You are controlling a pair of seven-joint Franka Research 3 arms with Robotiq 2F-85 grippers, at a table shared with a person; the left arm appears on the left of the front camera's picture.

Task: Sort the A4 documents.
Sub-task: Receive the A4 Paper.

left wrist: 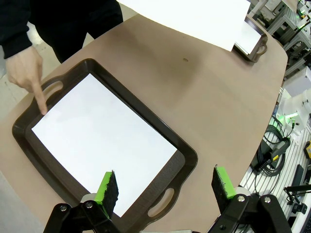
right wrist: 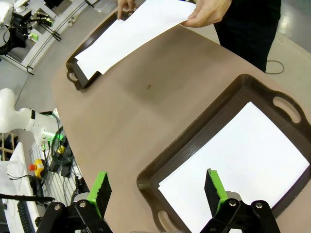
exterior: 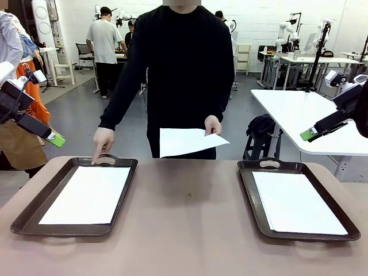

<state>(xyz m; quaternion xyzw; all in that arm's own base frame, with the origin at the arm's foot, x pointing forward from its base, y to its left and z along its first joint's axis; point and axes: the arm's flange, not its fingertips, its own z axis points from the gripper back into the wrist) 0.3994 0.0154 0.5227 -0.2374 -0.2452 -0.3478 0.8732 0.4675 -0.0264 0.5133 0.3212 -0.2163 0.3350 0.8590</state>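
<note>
Jaws of both grippers wide, raised; person's hand (exterior: 213, 125) holds sheet (exterior: 187, 141)

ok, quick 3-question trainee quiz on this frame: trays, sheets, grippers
1. True or false: the right tray is bare of paper.
2. The person's pointing hand touches which tray? A) left tray B) right tray
3. Fill in: the person's other hand holds a loose ____ above the table.

Key:
1. False: a white sheet lies in it.
2. A
3. sheet. Both the left gripper and right gripper hang open, apart from it.
</note>
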